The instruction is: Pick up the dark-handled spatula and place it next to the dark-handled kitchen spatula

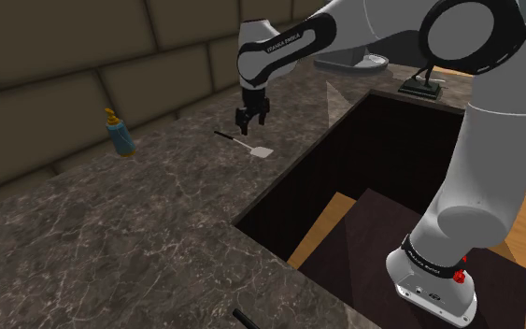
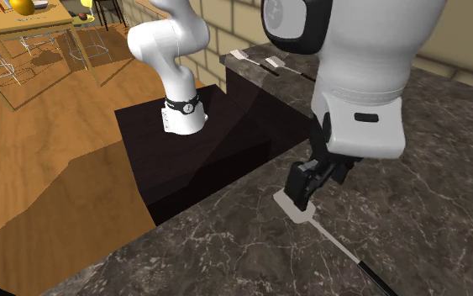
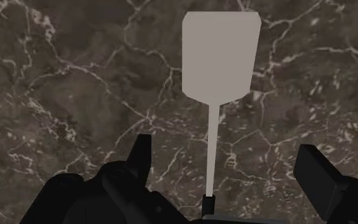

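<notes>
Gripper (image 1: pixel 252 120) hovers just above spatula (image 1: pixel 261 150) lying flat on counter (image 1: pixel 139 224), fingers wide apart astride the shank (image 3: pixel 213 146), holding nothing. Risks: shank is thin and low, so closing too high likely misses it and descending too far strikes stone; a hold off balance may let it swing. Blade (image 3: pixel 220 57) flat, pale, matte, squarish with tapered shoulders; handle (image 3: pixel 208 205) dark; counter dark veined marble
</notes>
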